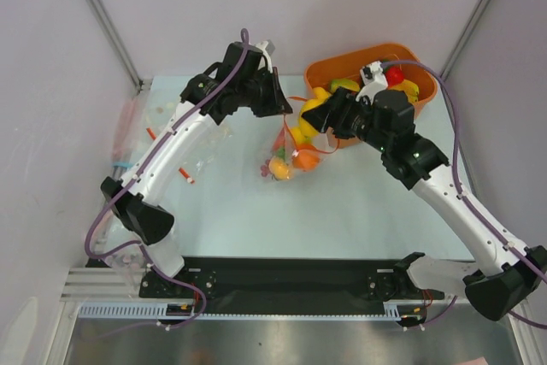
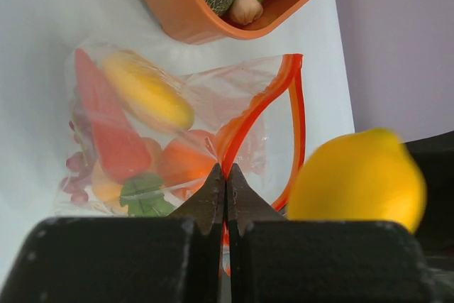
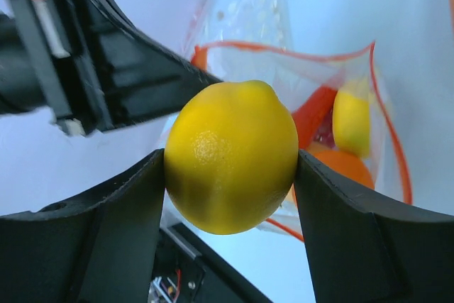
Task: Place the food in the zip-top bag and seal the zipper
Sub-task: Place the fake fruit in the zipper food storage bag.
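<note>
Hanging just before the open mouth of the small clear crinkly zip-top bag (image 3: pixel 273 76), the glossy yellow toy lemon (image 3: pixel 230 150) was clamped in the right gripper (image 3: pixel 230 175); the bag's thin red-orange zipper strip (image 2: pixel 294 104) was pinched by the clenched left gripper (image 2: pixel 225 175).

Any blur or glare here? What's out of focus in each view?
Left wrist: lemon at right blurred at its edges, bag fairly sharp. Right wrist: lemon sharp with a soft highlight, bag behind it soft. Top: even light, faint shadows, bag contents too small to separate.
</note>
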Available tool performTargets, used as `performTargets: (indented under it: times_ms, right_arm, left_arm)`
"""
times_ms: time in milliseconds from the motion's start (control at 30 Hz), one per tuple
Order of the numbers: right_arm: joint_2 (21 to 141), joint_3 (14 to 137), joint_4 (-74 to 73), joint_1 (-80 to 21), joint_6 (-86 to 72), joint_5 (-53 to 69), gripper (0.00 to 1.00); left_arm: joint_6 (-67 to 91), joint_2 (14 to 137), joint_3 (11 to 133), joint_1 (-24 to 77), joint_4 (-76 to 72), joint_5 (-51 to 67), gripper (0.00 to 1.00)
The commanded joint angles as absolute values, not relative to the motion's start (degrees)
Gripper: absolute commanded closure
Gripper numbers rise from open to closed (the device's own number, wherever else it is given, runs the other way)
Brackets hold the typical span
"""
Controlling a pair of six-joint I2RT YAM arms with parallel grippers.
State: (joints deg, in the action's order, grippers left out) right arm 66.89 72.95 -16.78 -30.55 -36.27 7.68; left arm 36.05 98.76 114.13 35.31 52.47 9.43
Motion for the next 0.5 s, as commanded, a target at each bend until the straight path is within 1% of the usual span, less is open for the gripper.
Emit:
performTargets:
  times_ms: [0, 133, 233, 267, 333, 367, 400, 467]
  right_arm:
    - [66.71, 70.85, -14.42, -32.95, -35.24, 5.27, 0.72]
    - [68.81, 69.09, -12.66, -33.05, -35.33, 4.92, 0.72]
    - [70.05, 69.34, -12.39, -33.05, -35.16, 3.52, 0.66]
    - [70.57, 69.43, -12.04, -33.05, -35.16, 3.17, 0.57]
    - [71.1, 69.87, -12.3, -33.05, -34.98, 2.73, 0.32]
    - [71.36, 70.31, -12.83, -33.05, -34.98, 2.46, 0.12]
    - [71.37, 70.49, -13.01, -33.05, -34.63, 2.46, 0.06]
    - [71.11, 70.93, -13.88, -33.05, -34.63, 1.94, 0.02]
  left_arm:
    - [37.18, 98.09, 118.3, 34.98, 49.4, 12.39, 1.0]
    - [36.65, 97.38, 118.04, 34.98, 48.96, 14.32, 1.0]
    - [36.47, 96.77, 117.69, 34.98, 49.22, 14.5, 1.0]
    - [36.39, 96.68, 117.6, 34.98, 49.39, 14.33, 1.0]
    - [36.47, 96.07, 117.07, 34.98, 49.31, 14.33, 1.0]
    - [36.47, 95.89, 116.9, 34.98, 49.31, 14.24, 1.0]
    - [36.47, 95.71, 116.55, 35.07, 49.13, 14.15, 1.0]
    - [36.3, 95.36, 116.02, 34.98, 49.22, 14.24, 1.0]
